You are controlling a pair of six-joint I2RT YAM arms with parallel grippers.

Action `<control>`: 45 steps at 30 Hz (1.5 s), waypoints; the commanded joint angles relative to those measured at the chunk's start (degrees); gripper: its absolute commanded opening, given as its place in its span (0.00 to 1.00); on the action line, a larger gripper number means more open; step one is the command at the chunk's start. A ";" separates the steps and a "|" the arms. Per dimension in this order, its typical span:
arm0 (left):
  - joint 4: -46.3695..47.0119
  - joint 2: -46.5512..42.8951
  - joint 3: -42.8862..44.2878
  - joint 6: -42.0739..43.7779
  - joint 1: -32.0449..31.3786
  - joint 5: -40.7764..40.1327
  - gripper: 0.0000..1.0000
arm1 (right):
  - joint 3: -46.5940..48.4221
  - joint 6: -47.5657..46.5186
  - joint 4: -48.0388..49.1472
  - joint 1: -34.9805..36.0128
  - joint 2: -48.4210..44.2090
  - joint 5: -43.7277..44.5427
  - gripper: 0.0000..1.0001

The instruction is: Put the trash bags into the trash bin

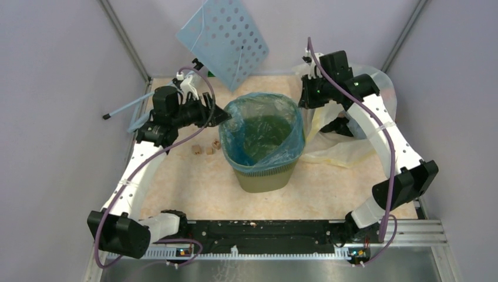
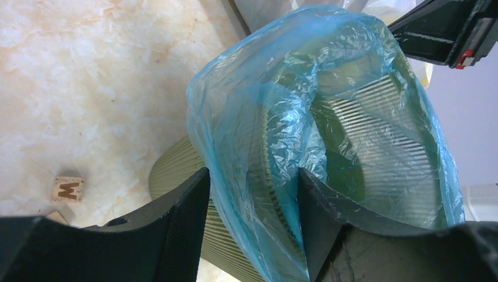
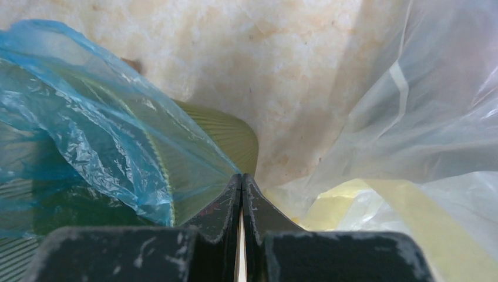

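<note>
Left gripper [image 2: 252, 182] is straddling the trash bag [image 1: 292, 138] where it is folding over the trash bin [image 1: 264, 179] rim; whether its jaws are pinching, I cannot tell. The bag is lining the bin. Right gripper [image 3: 241, 179] is clenched on the bag's edge at the bin's right wall.

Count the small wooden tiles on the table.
3 tiles, clustered just left of the bin: the leftmost, the middle, and one nearest the bin. Others may be hidden behind the bin.
</note>
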 commanded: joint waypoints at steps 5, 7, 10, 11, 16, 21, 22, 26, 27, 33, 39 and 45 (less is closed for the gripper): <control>4.53 -0.90 -2.92 -1.08 -0.14 2.39 0.61 | -2.96 -0.41 -3.42 -0.52 -1.98 -1.79 0.00; 4.72 -1.07 -3.56 -1.18 -0.09 2.46 0.61 | -3.19 -0.68 -4.39 -0.52 -2.47 -1.69 0.00; 5.09 -1.56 -4.01 -1.34 -0.14 2.34 0.61 | -2.29 -0.80 -5.55 -0.52 -3.05 -0.27 0.09; 5.26 -1.75 -3.84 -1.29 -0.14 2.29 0.62 | -1.04 -0.80 -6.20 -0.56 -3.08 0.88 0.11; 5.09 -1.92 -1.05 -1.27 -0.14 2.23 0.72 | 7.75 0.60 -11.15 -0.53 -3.06 7.67 0.27; 2.91 -1.46 3.46 0.12 -0.14 0.89 0.82 | 8.49 2.29 -13.68 -0.21 -6.08 13.07 0.43; 2.25 -1.21 4.46 0.60 -0.14 0.13 0.84 | 7.66 2.66 -13.37 0.16 -7.19 13.08 0.46; 0.60 0.16 8.72 1.74 -0.05 -2.34 0.89 | 5.86 5.25 -12.83 4.97 -10.45 12.46 0.49; 0.43 0.68 9.56 1.87 -0.05 -2.63 0.90 | 6.01 6.35 -13.14 7.35 -10.85 13.86 0.49; 1.33 4.88 14.56 2.96 -0.13 -2.76 0.92 | 6.82 7.67 -13.12 21.38 -11.85 21.88 0.50; -0.42 11.47 20.75 7.72 -0.95 1.37 0.75 | 10.25 7.90 -16.93 25.79 -7.91 23.60 0.50; -16.61 20.41 38.06 23.53 -9.47 -12.51 0.72 | 11.47 9.55 -16.39 30.27 -7.36 27.68 0.50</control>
